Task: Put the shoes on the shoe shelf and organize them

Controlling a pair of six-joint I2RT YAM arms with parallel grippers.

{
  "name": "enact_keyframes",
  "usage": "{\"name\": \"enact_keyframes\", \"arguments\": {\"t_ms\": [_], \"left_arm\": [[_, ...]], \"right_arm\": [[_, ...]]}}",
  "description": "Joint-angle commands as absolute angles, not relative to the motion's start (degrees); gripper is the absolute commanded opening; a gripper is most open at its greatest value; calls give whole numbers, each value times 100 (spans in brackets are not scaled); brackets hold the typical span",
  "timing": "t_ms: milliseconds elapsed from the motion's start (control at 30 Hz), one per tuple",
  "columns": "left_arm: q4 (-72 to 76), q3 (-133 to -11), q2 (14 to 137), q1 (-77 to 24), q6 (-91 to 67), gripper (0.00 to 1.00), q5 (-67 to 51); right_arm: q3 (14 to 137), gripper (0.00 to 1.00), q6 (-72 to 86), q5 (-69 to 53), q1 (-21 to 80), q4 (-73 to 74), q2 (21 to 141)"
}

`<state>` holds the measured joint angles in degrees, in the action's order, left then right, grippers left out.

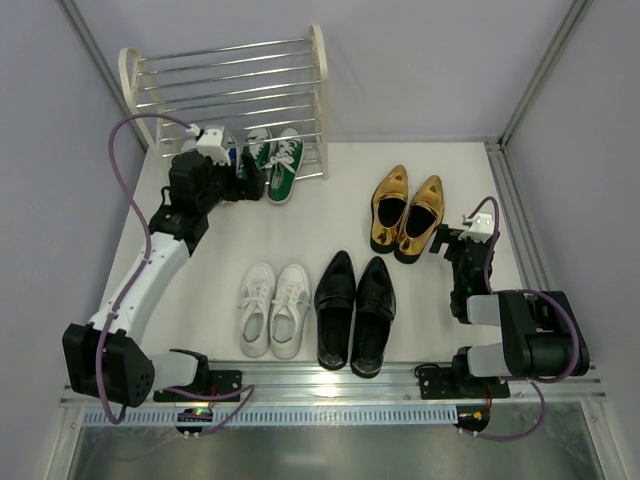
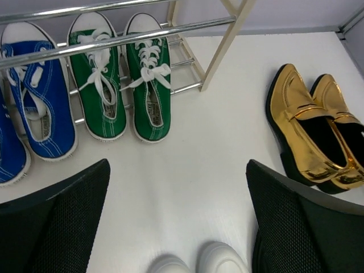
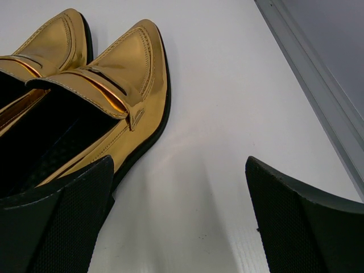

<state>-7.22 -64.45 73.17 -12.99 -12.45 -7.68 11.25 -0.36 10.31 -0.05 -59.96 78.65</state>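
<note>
Black mesh-faced left fingers [image 2: 62, 222]: spread wide and holding nothing, above bare white desk [image 1: 300, 225] just short of the shelf front.
Black right fingers [image 3: 62, 227]: spread wide and holding nothing. One sits at the heel of the outer gold shoe; whether they touch cannot be told.
Shiny gold pointed shoes [image 3: 108, 85]: side by side on the desk's right half, toes pointing away from the arms. Open desk lies between their black sole edge and the right rail.
Green canvas sneakers with white laces [image 2: 122, 85]: on the lowest chrome rods at the shelf's right end, heels overhanging the front rod.
Blue canvas sneakers [image 2: 37, 108]: on the same tier, just left of the green pair.
White lace-up sneakers [image 1: 273, 308]: on the desk near the arm bases; their toes show below the left fingers.
Glossy black pointed loafers [image 1: 355, 312]: just right of the white pair, toes almost at the heels of the gold pair.
Cream-framed shoe shelf with chrome rods [image 1: 320, 80]: against the far wall, with its upper tiers bare.
Aluminium rail [image 3: 307, 85]: bounds the desk's right edge.
</note>
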Motion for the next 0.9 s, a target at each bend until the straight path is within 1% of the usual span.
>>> {"name": "enact_keyframes", "arguments": {"t_ms": [0,67,100,133,167,200,233,267,300,333,367,400,433,467,500,567,600,633,667,733,867], "left_arm": [[-862,-6259,7093,-1309,-2222,100,-758],[-493,-5986,7067,-1371,-2592,100,-301],[-396,-5898,7023,-1380,-2584,100,-247],[-239,-5767,7014,-1406,-2445,100,-429],[-220,-5705,7031,-1458,-2583,98,-309],[-237,-5669,7170,-1511,-2741,85,-125],[-307,-5695,7285,-1538,-2881,78,164],[-351,-5739,7443,-1547,-3170,70,210],[-369,-5809,7679,-1547,-3286,57,202],[-474,-6158,8160,-1547,-3383,56,106],[-649,-6405,8478,-1625,-3506,56,114],[-1007,-6660,8725,-1713,-3533,61,219],[-1063,-7071,9171,-1810,-3551,64,289],[-1107,-7275,9358,-2019,-3542,67,368],[-1177,-7477,9526,-2152,-3490,76,621],[-1388,-8093,9982,-2468,-3507,81,965],[-1545,-8295,10141,-2565,-3637,99,1402],[-2243,-8828,10299,-2610,-3682,100,1545],[-2494,-9050,10571,-2697,-3700,100,1677],[-2812,-9298,10670,-2777,-3569,100,1940],[-2478,-8746,10275,-2918,-3375,100,2153]], "right_arm": [[1160,97,-70,1020,0,-6434,7814],[1151,97,-70,1020,0,-6434,7822],[1160,97,-70,1020,0,-6434,7822],[1160,98,-70,1028,0,-6434,7822],[1160,98,-70,1020,0,-6425,7822],[1151,97,-70,1020,0,-6425,7822],[1151,97,-70,1028,0,-6434,7822],[1160,97,-70,1028,0,-6434,7822],[1160,97,-70,1020,0,-6434,7822],[1160,97,-70,1028,0,-6434,7814],[1151,97,-70,1020,0,-6434,7822],[1160,97,-79,1028,0,-6425,7822],[1151,97,-70,1020,0,-6425,7822],[1151,97,-79,1028,0,-6434,7814],[1151,98,-70,1028,0,-6442,7822],[1143,97,-70,1020,0,-6442,7822],[1151,97,-70,1020,0,-6434,7822],[1160,97,-70,1028,0,-6425,7814],[1151,97,-70,1011,0,-6434,7822],[1160,97,-79,1020,0,-6434,7814],[1151,97,-70,1011,0,-6434,7822]]}}
